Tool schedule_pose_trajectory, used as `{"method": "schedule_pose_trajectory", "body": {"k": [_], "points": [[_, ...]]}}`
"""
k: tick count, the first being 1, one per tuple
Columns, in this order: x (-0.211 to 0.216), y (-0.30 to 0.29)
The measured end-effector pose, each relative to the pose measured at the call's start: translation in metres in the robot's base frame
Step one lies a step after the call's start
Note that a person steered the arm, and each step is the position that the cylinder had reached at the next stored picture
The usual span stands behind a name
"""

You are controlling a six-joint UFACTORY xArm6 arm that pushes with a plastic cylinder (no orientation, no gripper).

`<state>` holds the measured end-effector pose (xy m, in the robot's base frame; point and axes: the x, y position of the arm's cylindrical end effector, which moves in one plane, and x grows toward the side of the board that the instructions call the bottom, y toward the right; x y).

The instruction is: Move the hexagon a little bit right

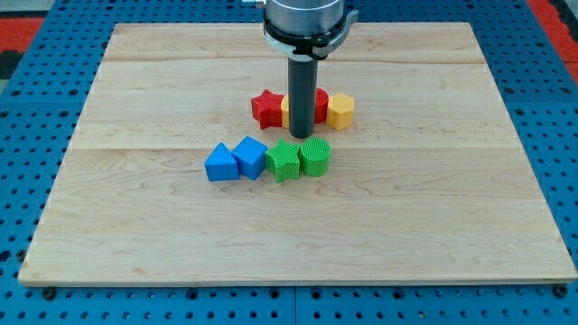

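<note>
A yellow hexagon (340,110) stands at the right end of a short row near the board's middle. In that row a red star (266,108) is at the left, and a yellow block (284,111) and a red block (321,97) are partly hidden behind my rod. My tip (300,135) rests on the board just below this row, to the lower left of the hexagon and apart from it. It stands just above the gap between a green star-like block (283,161) and a green round block (315,156).
Two blue blocks (219,163) (250,157) touch each other left of the green ones, making a second row. The wooden board (135,235) lies on a blue pegboard table (27,135). The arm's grey mount (305,23) hangs at the view's top.
</note>
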<state>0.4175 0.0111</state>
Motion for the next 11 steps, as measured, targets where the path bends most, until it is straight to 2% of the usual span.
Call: {"method": "schedule_pose_trajectory", "body": {"k": [2,5,11], "points": [[-0.012,-0.004],[-0.003,0.001],[-0.003,0.064]]}}
